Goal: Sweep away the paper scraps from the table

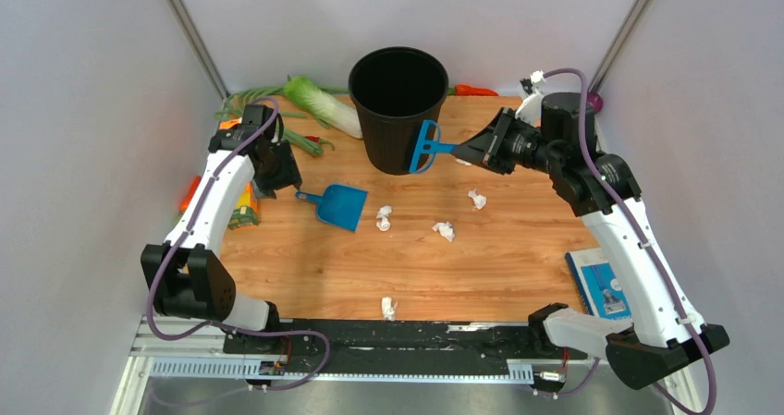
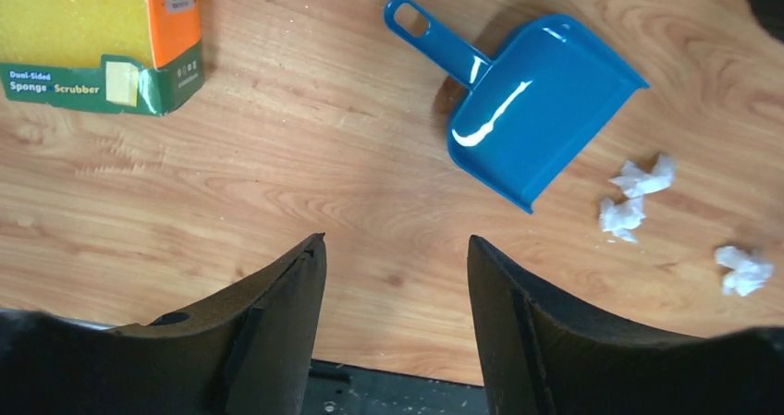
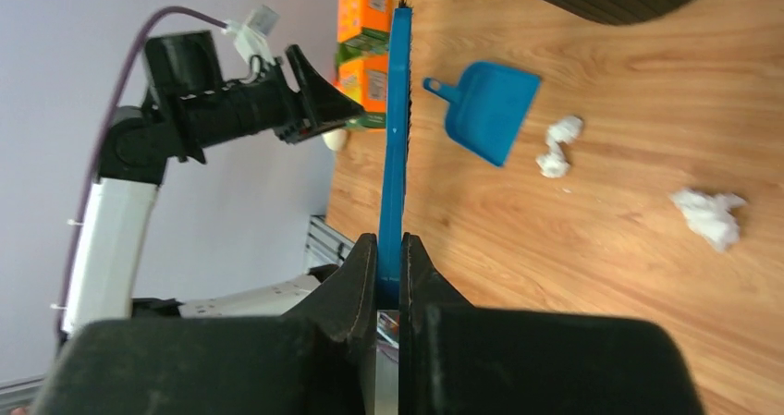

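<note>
Several white paper scraps lie on the table (image 1: pixel 499 258): one (image 1: pixel 384 217) by the dustpan, one (image 1: pixel 445 231), one (image 1: pixel 477 199), and one (image 1: pixel 389 308) at the near edge. A blue dustpan (image 1: pixel 340 205) lies flat on the wood, untouched. My right gripper (image 1: pixel 465 150) is shut on the handle of a blue brush (image 1: pixel 427 145), held in the air against the bin's front. In the right wrist view the brush (image 3: pixel 396 138) runs straight out from the right gripper (image 3: pixel 388 239). My left gripper (image 2: pixel 396 244) is open and empty, above the wood short of the dustpan (image 2: pixel 532 110) and scraps (image 2: pixel 621 216).
A tall black bin (image 1: pixel 398 101) stands at the back centre. A cabbage (image 1: pixel 319 103) and greens lie at the back left. A sponge box (image 2: pixel 102 36) sits at the left edge. A blue book (image 1: pixel 601 281) lies at the right. A black rail (image 1: pixel 416 336) runs along the near edge.
</note>
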Robot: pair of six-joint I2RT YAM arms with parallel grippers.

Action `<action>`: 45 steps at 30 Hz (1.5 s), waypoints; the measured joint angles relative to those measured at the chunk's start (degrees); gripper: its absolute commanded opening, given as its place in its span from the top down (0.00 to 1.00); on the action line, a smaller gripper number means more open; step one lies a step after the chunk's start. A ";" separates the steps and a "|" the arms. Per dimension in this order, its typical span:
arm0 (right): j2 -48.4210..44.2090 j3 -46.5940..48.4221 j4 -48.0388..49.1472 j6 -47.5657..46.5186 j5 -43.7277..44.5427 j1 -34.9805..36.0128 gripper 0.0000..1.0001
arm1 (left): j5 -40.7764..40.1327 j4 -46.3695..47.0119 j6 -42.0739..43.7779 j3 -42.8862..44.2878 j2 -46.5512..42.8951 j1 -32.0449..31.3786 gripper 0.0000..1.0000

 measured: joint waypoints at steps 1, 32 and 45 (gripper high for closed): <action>-0.17 -0.57 -1.16 -0.96 0.68 -0.02 1.00 | -0.02 0.70 0.81 -0.83 0.46 -0.02 0.28; 4.68 -1.09 -13.03 -8.83 10.54 -0.02 1.00 | -10.08 28.02 -47.17 -14.75 9.79 1.88 0.36; 5.20 -0.15 -15.02 -9.62 12.68 -0.04 1.00 | -10.43 18.88 -50.07 -10.36 15.85 1.38 0.35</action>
